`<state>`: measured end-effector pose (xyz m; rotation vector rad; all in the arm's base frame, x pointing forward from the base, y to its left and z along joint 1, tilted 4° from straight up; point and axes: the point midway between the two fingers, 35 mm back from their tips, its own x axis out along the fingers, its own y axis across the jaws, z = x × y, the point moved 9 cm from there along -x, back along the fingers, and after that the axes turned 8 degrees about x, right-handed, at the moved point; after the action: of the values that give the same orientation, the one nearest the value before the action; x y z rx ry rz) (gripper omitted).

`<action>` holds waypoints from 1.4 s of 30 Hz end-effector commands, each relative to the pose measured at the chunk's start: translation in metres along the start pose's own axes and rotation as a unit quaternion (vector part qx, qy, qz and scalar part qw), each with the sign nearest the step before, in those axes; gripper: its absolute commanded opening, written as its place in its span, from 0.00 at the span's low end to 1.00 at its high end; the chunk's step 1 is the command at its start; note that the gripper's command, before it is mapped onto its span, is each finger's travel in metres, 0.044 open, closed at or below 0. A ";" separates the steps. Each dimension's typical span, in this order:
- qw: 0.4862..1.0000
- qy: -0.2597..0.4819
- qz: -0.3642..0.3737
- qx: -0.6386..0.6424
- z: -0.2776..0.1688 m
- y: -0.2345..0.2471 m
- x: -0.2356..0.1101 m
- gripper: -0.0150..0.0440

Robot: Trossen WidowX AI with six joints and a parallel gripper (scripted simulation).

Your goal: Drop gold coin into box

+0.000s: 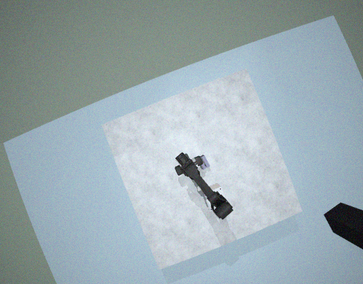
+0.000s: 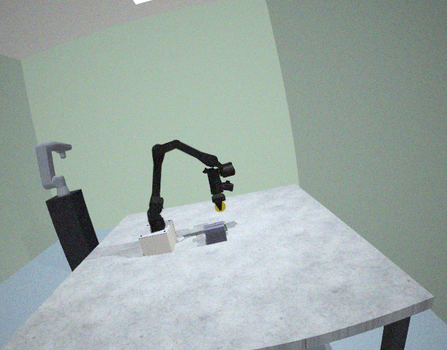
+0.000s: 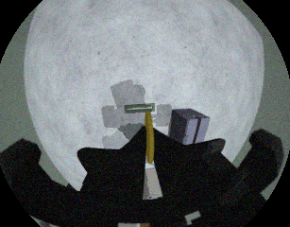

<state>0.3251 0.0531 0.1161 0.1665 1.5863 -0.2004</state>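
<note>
My gripper (image 2: 219, 201) (image 3: 146, 129) is shut on the gold coin (image 2: 222, 207) (image 3: 148, 139) and holds it by its top, high above the table (image 2: 291, 263) (image 1: 236, 122). In the wrist view the coin shows edge-on as a thin yellow strip. The grey box (image 2: 216, 234) (image 1: 205, 161) (image 3: 189, 125) stands on the table below the gripper and a little to its side; I cannot make out its slot. The dark-green holder (image 3: 139, 109) shows as a small empty strip on the table just past the coin's lower end. In the overhead view the arm hides the coin and the fingers.
A white block (image 2: 157, 240) (image 1: 217, 186) sits at the arm's base, left of the grey box. A black pedestal (image 2: 71, 226) (image 1: 349, 223) with a grey clamp (image 2: 49, 165) stands off the table's left side.
</note>
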 end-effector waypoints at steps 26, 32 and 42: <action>1.000 -0.001 -0.004 -0.017 -0.009 -0.058 -0.002 0.25; 1.000 -0.001 -0.005 -0.017 -0.014 -0.073 -0.002 0.25; 1.000 0.000 -0.006 -0.017 -0.023 -0.097 -0.001 0.25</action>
<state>0.2848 -0.0295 0.1196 0.1390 1.5919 -0.1848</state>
